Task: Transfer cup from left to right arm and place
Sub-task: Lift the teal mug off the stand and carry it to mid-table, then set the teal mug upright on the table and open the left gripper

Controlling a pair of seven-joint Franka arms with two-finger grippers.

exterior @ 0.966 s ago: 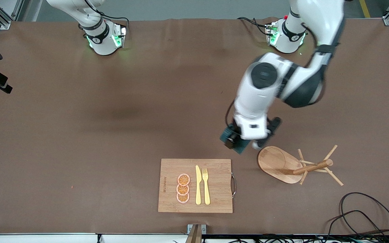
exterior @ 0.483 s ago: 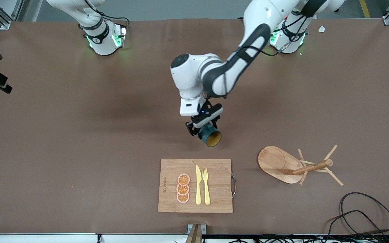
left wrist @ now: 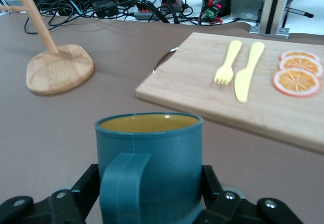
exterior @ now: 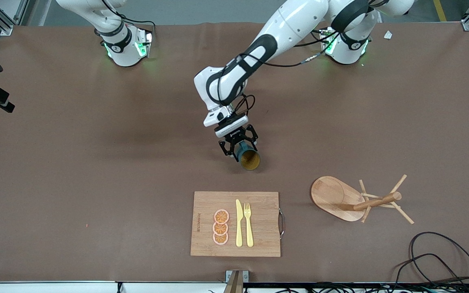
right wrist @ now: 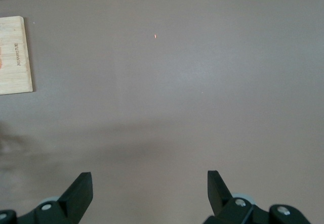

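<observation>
Front view: left gripper (exterior: 238,147) jaws clamp the ribbed dark teal mug (exterior: 247,157) tilted over bare table beyond the bamboo cutting board (exterior: 235,224), right gripper (right wrist: 149,188) jaws spread, waiting over bare desk (right wrist: 202,72); a misaligned handover risks a drop.

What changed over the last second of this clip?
The left claw, shut on the cup, swung away from the peg stand toward the table's middle, farther from the front camera than the cutting board. Stand, board and the waiting right claw, open, stayed put.
</observation>
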